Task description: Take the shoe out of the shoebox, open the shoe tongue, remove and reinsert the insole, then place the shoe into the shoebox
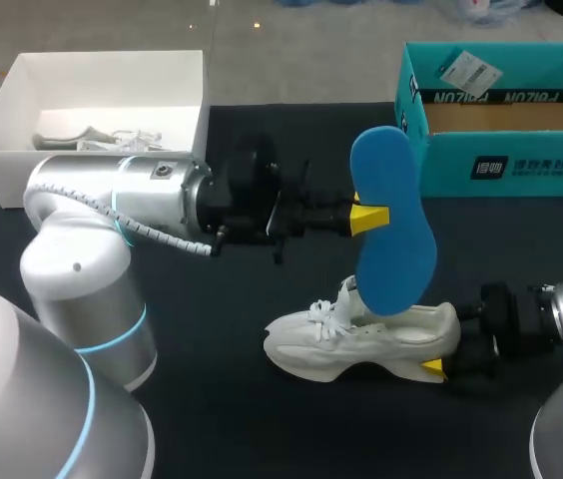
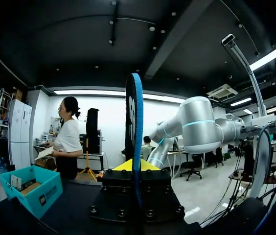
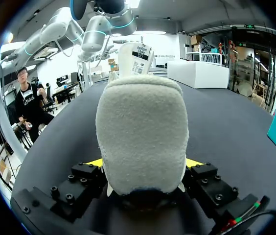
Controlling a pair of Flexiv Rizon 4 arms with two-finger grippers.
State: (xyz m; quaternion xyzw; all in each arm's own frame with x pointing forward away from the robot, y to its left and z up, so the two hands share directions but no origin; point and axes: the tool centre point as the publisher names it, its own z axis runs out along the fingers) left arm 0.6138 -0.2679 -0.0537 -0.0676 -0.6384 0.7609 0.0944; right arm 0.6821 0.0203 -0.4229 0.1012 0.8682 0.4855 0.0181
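A white sneaker stands upright on the black table, toe pointing left. My right gripper is shut on its heel. In the right wrist view the heel sits between the right gripper's two yellow tips, which press on it from both sides, and the tongue stands up beyond. My left gripper is shut on the edge of a blue insole, which hangs upright with its lower end well above the shoe. In the left wrist view the insole shows edge-on, rising from the left gripper.
A teal shoebox stands open at the back right, and it also shows beside the left gripper. A white box at the back left holds a pale shoe-like thing. Black table lies in front of the shoe.
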